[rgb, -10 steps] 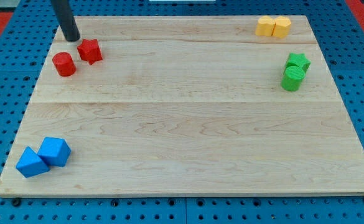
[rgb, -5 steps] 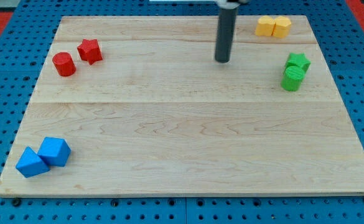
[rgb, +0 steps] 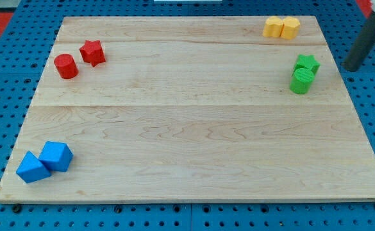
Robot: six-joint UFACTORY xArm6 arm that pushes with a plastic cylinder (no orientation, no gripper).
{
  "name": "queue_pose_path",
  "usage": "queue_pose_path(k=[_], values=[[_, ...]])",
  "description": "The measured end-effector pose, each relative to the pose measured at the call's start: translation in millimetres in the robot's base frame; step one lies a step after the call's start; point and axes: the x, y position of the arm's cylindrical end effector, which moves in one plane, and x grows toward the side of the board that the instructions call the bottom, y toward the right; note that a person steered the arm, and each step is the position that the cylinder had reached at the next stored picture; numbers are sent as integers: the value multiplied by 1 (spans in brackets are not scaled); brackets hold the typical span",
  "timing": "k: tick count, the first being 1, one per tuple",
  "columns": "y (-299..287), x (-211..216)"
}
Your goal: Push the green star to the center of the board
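Legible text, labels, brands, numbers, signs: none are showing. The surface (rgb: 193, 128) is bearing only bare wood grain from edge to edge, and no block is carrying any readable marking.

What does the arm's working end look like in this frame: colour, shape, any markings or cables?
Only a straight, dark grey to black round rod shows, entering from the view's upper right; my tip is its blunt lower end. No markings, cables or sleeve are visible, and the arm above is out of frame.
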Motion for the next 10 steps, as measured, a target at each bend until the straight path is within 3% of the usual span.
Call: queue_pose_path(k=[2,3,4,5,6,8,10], values=[[-150,-35],[-147,-46],[-85,-49],[-58,-18],[-90,-1],[-241,2],[-189,22]])
